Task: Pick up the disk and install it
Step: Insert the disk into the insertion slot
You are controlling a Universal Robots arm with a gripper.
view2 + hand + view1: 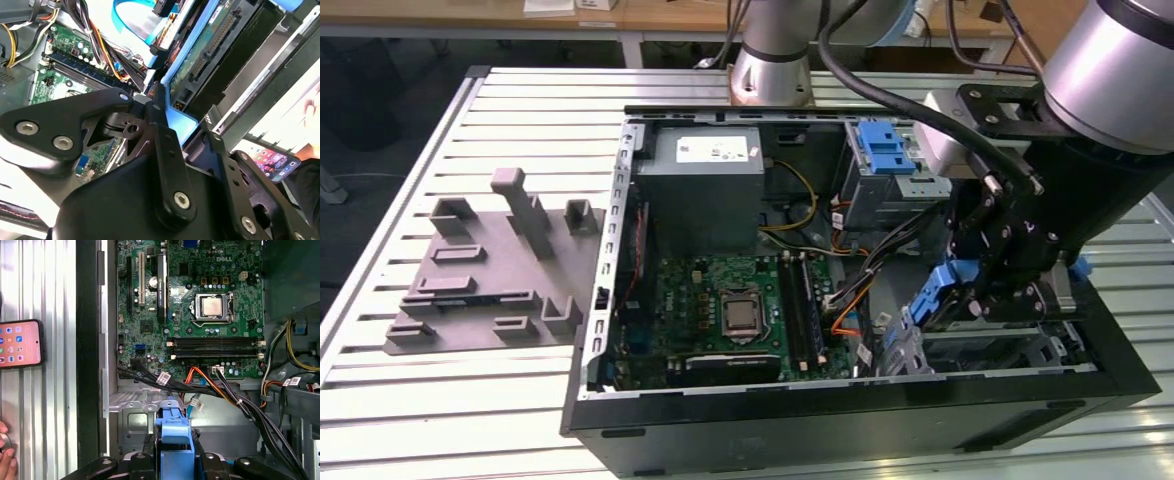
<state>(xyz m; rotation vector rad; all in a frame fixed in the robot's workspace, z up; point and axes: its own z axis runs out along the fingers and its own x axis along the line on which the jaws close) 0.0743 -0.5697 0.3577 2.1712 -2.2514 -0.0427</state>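
- Pincer [1003, 285] is clamped on the disk [207, 47], gripping it by its blue bracket [174, 440].
- Disk hangs inside the open computer case [854, 415], above the drive bay [987, 348], toward the bench's [520, 100] edge on the exterior view's right.
- Pick-up looks done; installing is the step in hand.
- Seating it likely calls for squaring the bracket to the bay and clearing the cables [220, 390].

Bright even room light; second wrist view: table [285, 125] blown white beside darker disk [210, 50]; computer case [854, 405] interior dim.
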